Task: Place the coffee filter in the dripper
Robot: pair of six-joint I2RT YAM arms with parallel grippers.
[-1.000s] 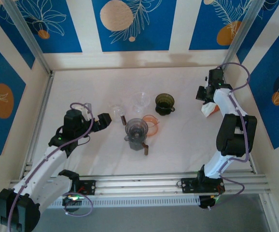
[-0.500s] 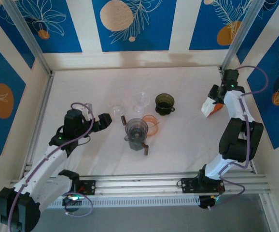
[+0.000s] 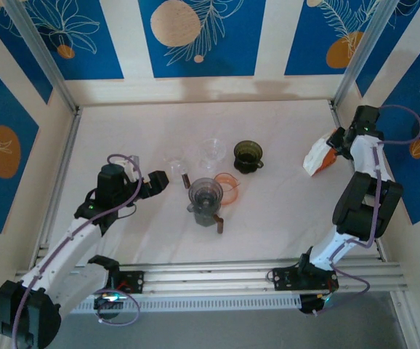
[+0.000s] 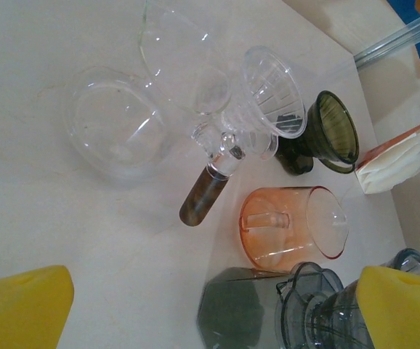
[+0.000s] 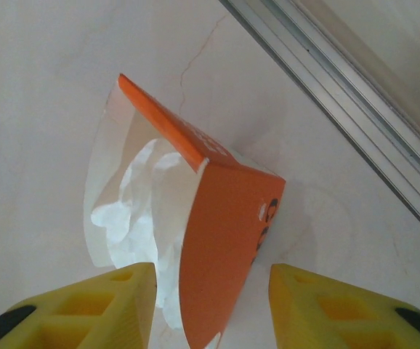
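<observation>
Over by the right-hand rail of the bench (image 3: 115,131), the right tool (image 5: 210,280) hangs just above an orange packet (image 5: 228,218), which is torn open with the white coffee filters (image 5: 134,200) bunched in its mouth. The yellow fingers (image 5: 86,305) stand apart on either side of the packet. The left one is up against the paper, while there is a clear gap between the other one and the orange card, so the packet sits between them without being squeezed. No filter is out of the packet.

The drippers are well apart from it, grouped around the middle of the bench. There is a dark green dripper (image 3: 248,156) and, just to its left, a clear ribbed dripper (image 3: 211,151). Nearer the arms a grey dripper (image 3: 205,195) sits on a dark base. An orange-tinted pitcher (image 3: 228,185) stands upright just beside the grey one. A small clear glass bowl (image 4: 115,131) and a glass cone with a brown handle (image 4: 203,196) lie at the left of the group.

The left tool (image 3: 157,182) is spread wide and holds nothing, pointing at that group from the left.
</observation>
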